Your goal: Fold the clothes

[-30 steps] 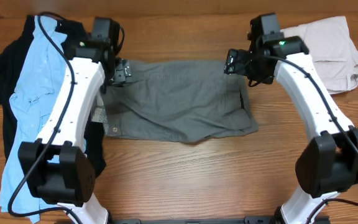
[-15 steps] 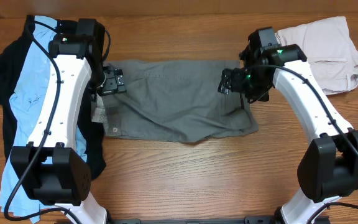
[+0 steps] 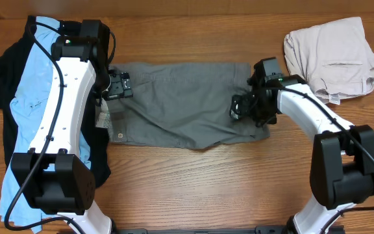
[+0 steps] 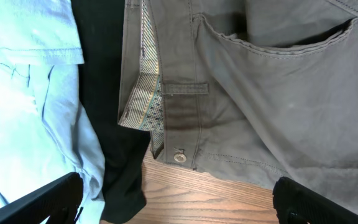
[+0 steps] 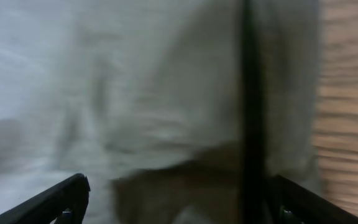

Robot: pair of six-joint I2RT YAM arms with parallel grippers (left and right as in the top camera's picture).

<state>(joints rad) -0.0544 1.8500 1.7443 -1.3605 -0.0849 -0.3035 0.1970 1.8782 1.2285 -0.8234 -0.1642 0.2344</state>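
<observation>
Arms (image 3: 63,110) bent inward over grey shorts (image 3: 180,104): left tool (image 3: 117,86) released above waistband (image 4: 143,93), right tool (image 3: 239,107) released above opposite end.

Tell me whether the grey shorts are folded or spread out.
Folded in half lengthwise, leg on leg: the grey shorts lie full length on the table, waistband flipped open at one end.

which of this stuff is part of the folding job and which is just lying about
Part of the job:
- grey shorts, folded in half lengthwise between the arms
- blue shirt, heaped at the left
- black garment, under the shirt
- beige shorts, bundled at the far right

Just there:
- table
</observation>
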